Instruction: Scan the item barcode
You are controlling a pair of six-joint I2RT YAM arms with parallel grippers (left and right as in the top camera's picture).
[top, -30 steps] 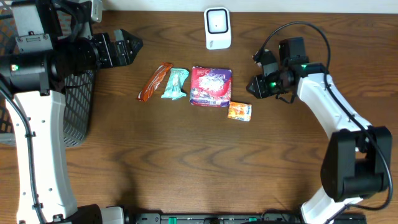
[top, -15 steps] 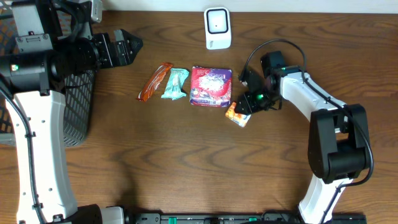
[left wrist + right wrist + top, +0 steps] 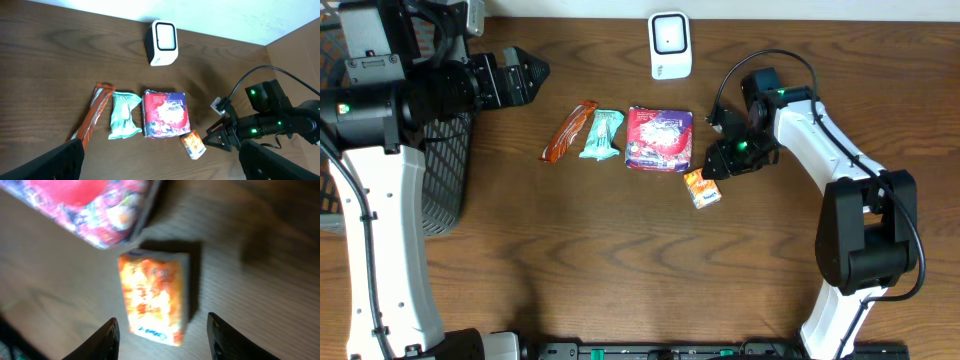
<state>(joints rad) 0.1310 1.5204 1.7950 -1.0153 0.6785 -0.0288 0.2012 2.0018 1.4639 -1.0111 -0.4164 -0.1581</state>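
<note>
Right now the small orange packet (image 3: 702,189) lies flat on the wooden table (image 3: 620,270), a little right of centre, turned at a slant. Its upper end sits just beside the lower right corner of the red-and-purple pouch (image 3: 660,138); whether the two touch cannot be told. No barcode can be made out on its upper face, and the right wrist view is blurred.

The right gripper (image 3: 714,164) hangs directly over the packet, and in its own camera the two dark fingertips (image 3: 111,332) stand apart, one on each side of the packet, with bare wood showing between each tip and the wrapper. Nothing is clamped.

Left of the pouch lie a teal wrapper (image 3: 602,135) and then a brown-orange bar (image 3: 570,131), the three forming a row. The white scanner (image 3: 670,45) stands upright at the far edge of the table, well apart from the packet and roughly in line with the pouch.

The left gripper (image 3: 525,72) is held above the far left part of the table, its fingers spread wide and holding nothing. A black mesh basket (image 3: 445,170) sits at the table's left edge beneath that arm.
</note>
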